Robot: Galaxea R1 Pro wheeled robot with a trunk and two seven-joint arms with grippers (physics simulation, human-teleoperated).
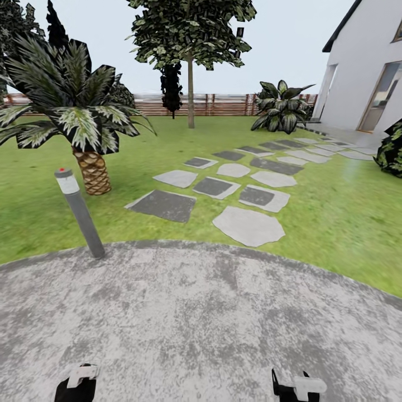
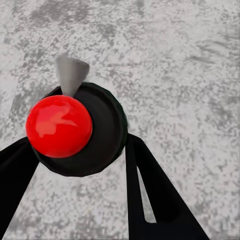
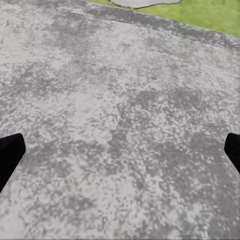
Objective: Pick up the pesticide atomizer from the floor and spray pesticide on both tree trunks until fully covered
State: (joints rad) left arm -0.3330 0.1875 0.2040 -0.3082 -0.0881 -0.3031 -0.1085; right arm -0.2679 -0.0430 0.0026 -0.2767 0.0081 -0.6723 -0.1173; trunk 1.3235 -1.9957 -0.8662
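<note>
Clamped between the left gripper's black fingers, the pesticide atomizer hangs over grey paving — right gripper spread, empty — and with the tree trunk well off across the lawn, a jolt could loosen that small bottle.

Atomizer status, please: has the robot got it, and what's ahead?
Left gripper shut on atomizer. Right gripper open, empty. Tree trunk far across lawn; bollard light and palm front-left.

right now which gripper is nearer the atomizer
Left. The left gripper has its fingers either side of the pesticide atomizer; the right gripper hangs open over bare pavement.
</note>
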